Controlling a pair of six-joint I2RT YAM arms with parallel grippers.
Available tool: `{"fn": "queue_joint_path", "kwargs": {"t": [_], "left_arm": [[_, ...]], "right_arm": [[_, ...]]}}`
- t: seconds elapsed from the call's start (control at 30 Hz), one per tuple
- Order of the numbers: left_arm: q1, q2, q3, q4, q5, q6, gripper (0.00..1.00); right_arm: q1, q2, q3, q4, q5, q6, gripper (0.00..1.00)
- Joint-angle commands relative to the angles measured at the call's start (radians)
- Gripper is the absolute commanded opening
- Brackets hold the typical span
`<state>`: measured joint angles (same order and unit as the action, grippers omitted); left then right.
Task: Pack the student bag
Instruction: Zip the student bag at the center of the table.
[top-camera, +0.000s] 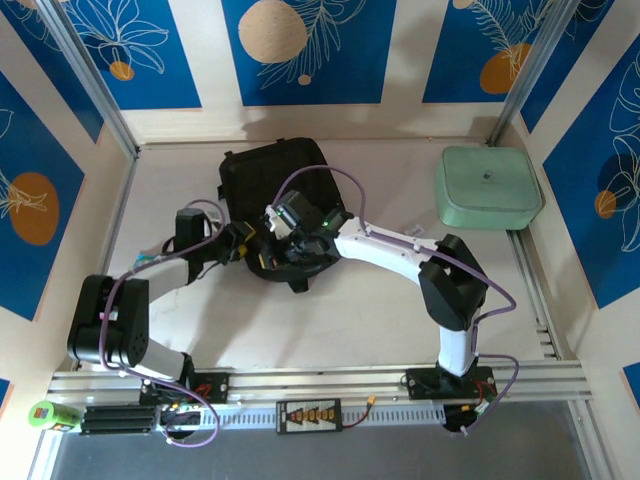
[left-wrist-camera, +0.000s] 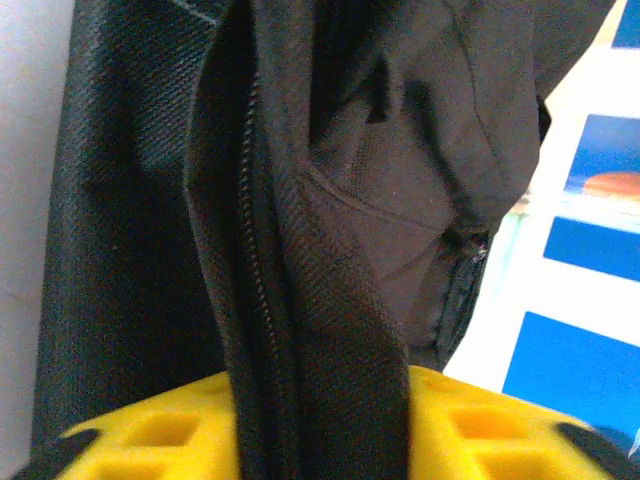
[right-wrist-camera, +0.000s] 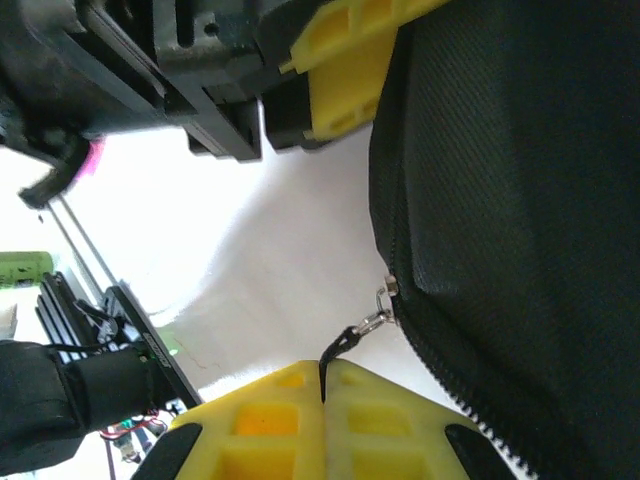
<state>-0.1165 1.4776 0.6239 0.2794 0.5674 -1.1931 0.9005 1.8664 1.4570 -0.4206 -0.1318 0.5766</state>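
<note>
Left jaws clamp student bag (left-wrist-camera: 330, 200) flap, likely bracing it; right jaws, closed tight, pinch zipper pull (right-wrist-camera: 365, 328) for unzipping.

free: we see bare table (top-camera: 330, 320) between the arm bases, near side | blocked: student bag (top-camera: 260, 172) mid-table, both arms meeting at its near edge | far right: mint case (top-camera: 487, 187) (well apart from the bag)

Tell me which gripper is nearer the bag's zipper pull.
Right. The right gripper pinches the cord of the zipper pull; the left gripper clamps a fold of the student bag, apart from it.
</note>
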Motion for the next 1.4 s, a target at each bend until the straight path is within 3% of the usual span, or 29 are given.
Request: {"fn": "queue_joint_path", "kwargs": {"t": [0.0,0.2,0.57,0.97,1.13,1.23,1.37], "left_arm": [[-0.006,0.022,0.054,-0.046,-0.038,0.046,0.27],[-0.005,0.056,0.083,-0.089,-0.071,0.089,0.09],[0.005,0.070,0.115,-0.140,-0.095,0.153,0.05],[0.004,0.132,0.166,-0.090,-0.018,0.155,0.02],[-0.005,0.184,0.234,-0.051,-0.004,0.137,0.01],[-0.009,0.201,0.261,-0.031,0.007,0.136,0.03],[-0.005,0.181,0.256,-0.089,-0.029,0.168,0.32]], "right_arm": [[0.014,-0.055,-0.035,-0.060,0.052,-0.013,0.00],[0.010,-0.127,-0.120,-0.084,0.173,0.049,0.00],[-0.051,-0.233,-0.289,-0.081,0.230,0.177,0.00],[-0.122,-0.356,-0.413,-0.125,0.364,0.261,0.00],[-0.123,-0.383,-0.437,-0.050,0.251,0.186,0.00],[-0.108,-0.380,-0.424,0.005,0.163,0.130,0.00],[-0.086,-0.346,-0.350,0.059,0.078,0.084,0.00]]}}
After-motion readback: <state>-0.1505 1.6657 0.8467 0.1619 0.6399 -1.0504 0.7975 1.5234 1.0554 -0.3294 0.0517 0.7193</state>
